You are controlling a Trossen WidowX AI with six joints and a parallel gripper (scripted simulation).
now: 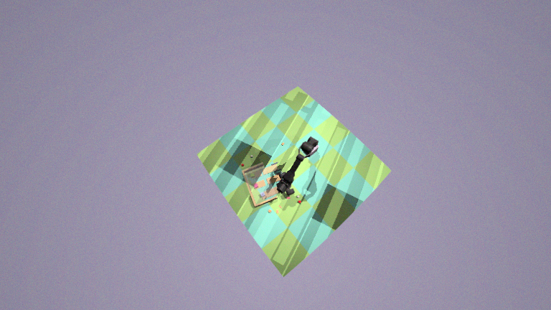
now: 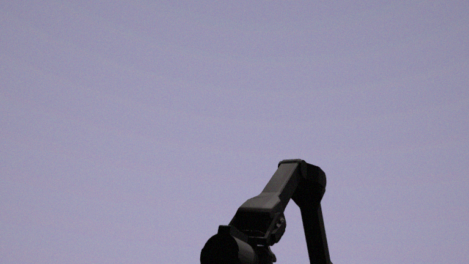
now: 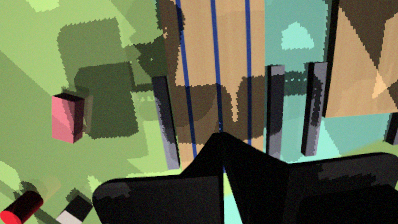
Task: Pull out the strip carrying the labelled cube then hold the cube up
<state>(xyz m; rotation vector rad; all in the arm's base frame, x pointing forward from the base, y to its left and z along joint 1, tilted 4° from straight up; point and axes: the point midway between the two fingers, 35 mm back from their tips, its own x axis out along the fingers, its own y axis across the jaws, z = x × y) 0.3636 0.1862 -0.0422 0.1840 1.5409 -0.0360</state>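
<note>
Wrist view puts us right over the near end of a tan strip with three blue lines (image 3: 216,65), and our gripper (image 3: 223,172) sits at the bottom of the frame with its jaws fully closed, tips meeting in a point. Nothing shows between them; a strip is thin, though, so we cannot rule out a pinch on its edge. We judge the step in hand to be pulling this strip out toward us. To do it well we keep the tips low, draw straight back along the strip's own line, and stay between the dark posts (image 3: 166,120) on either side, so the neighbouring tan strip (image 3: 360,65) at the right is not dragged along.

The lined strip's long axis runs from our jaws away toward the far edge of the frame, tilted slightly leftward. We cannot see whether it is unbroken further up, nor any labelled cube on it here. A pink block (image 3: 67,117) stands well to the left on the counter (image 3: 35,60), unlabelled as far as we can tell.

Farther off, the top view shows the framed tray (image 1: 251,192) of strips just left of the counter's middle, too small to pick out the cube.
</note>
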